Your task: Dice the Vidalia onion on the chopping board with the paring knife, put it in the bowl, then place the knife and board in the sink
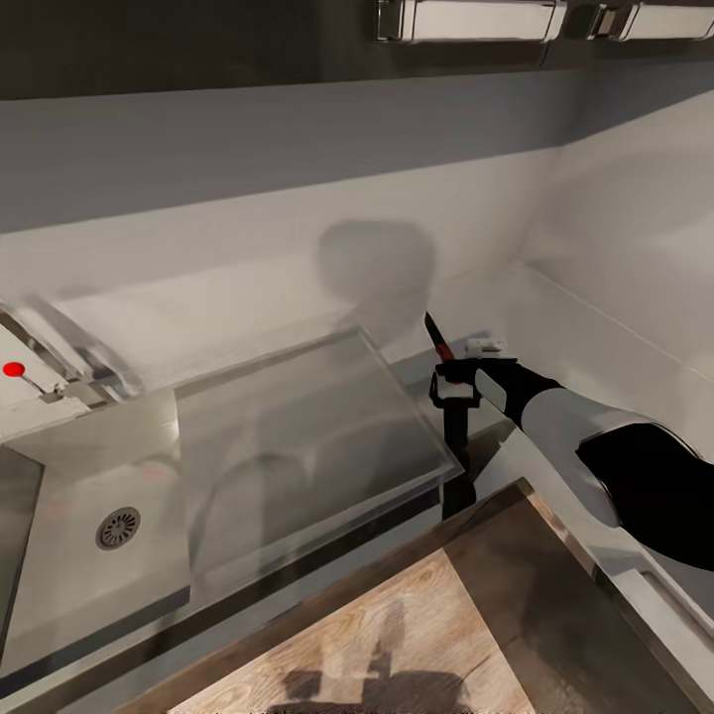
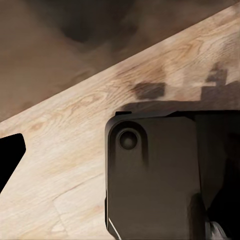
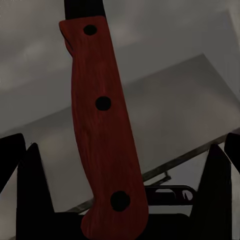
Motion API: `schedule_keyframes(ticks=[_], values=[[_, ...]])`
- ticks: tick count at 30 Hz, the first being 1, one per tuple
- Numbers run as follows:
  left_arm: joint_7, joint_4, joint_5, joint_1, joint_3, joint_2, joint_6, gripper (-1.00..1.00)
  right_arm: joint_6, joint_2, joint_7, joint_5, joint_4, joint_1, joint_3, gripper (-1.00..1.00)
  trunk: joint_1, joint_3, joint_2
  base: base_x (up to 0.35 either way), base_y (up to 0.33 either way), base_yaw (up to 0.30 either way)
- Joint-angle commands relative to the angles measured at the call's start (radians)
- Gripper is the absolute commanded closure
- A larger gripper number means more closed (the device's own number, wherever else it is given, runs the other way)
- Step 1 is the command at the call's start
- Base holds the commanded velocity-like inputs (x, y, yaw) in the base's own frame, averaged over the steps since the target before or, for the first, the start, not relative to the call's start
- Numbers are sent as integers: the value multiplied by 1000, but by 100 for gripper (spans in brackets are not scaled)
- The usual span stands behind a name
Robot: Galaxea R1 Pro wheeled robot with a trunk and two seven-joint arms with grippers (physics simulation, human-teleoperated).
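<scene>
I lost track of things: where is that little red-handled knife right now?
The paring knife is in the right gripper, blade pointing up, at the head view's right, above the countertop beside the sink.

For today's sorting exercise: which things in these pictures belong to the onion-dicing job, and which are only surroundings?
Job:
paring knife, held in the right hand
sink
countertop

Surroundings:
faucet's red knob
wooden floor
white wall

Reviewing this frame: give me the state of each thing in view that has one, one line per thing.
Knife: held in the right gripper, blade up, above the countertop beside the sink.
Right gripper: shut on the knife's red handle.
Sink: basin bare around the drain.
Left gripper: over the wooden floor; open or shut unclear.
</scene>
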Motion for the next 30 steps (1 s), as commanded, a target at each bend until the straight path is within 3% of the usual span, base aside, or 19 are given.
schedule_keyframes(ticks=[1,16,30], values=[[7,-1,10,0,-7,2,-2,-100,5,-1,1,-8,-2,0,8,-100,1,-3,-2,0,0,0],[7,-1,10,0,-7,2,-2,-100,5,-1,1,-8,-2,0,8,-100,1,-24,-2,0,0,0],[7,0,10,0,-7,2,-2,-100,5,-4,0,-5,-2,0,8,-100,1,-25,-2,0,0,0]])
